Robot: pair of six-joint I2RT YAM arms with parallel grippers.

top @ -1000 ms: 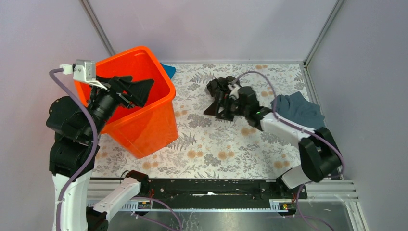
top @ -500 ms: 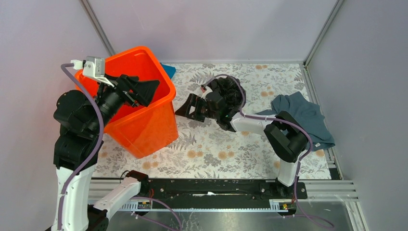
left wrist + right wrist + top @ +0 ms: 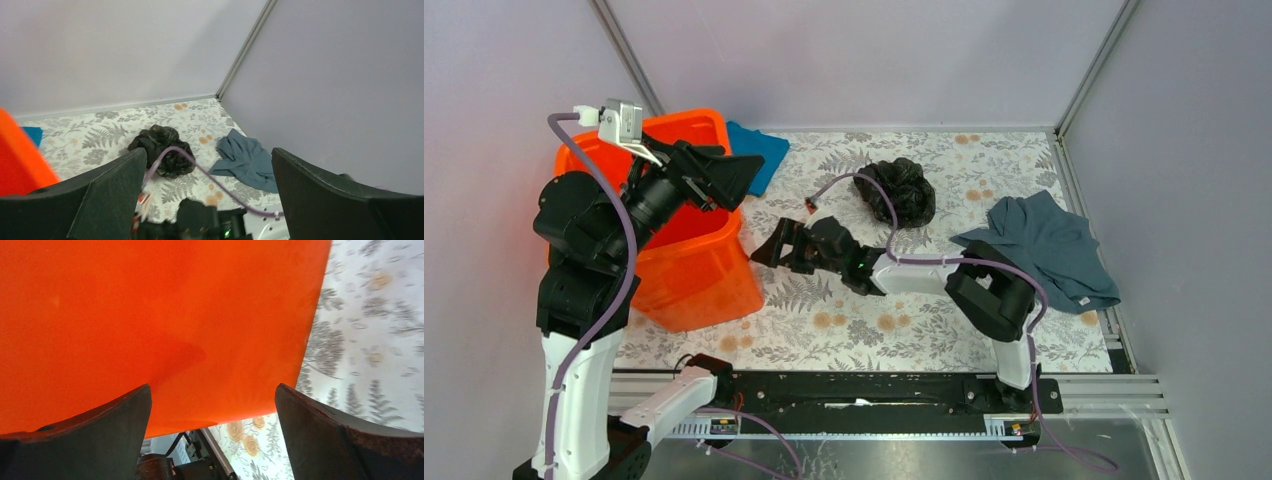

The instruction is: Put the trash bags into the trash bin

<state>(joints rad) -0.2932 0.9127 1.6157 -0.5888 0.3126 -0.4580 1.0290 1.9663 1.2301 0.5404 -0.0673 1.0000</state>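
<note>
The trash bag [image 3: 902, 190] is a crumpled black shiny lump lying on the floral mat at mid-back, with nothing gripping it; it also shows in the left wrist view as the bag [image 3: 162, 150]. The orange trash bin [image 3: 679, 275] stands at the left. My left gripper [image 3: 734, 180] hangs open over the bin's right rim and holds nothing. Above the mat, my right gripper [image 3: 774, 255] is open and empty, pointing at the bin's right wall [image 3: 150, 315] from close by.
A grey-blue cloth [image 3: 1044, 245] lies at the right of the mat. A small teal cloth [image 3: 759, 150] lies behind the bin. The right arm's purple cable [image 3: 874, 190] arcs over the bag. Enclosure walls stand close on three sides.
My right gripper has swept left from the bag to the bin's wall, leaving the bag on the mat. The bin has shifted left, uncovering the teal cloth. The left arm rose slightly.
</note>
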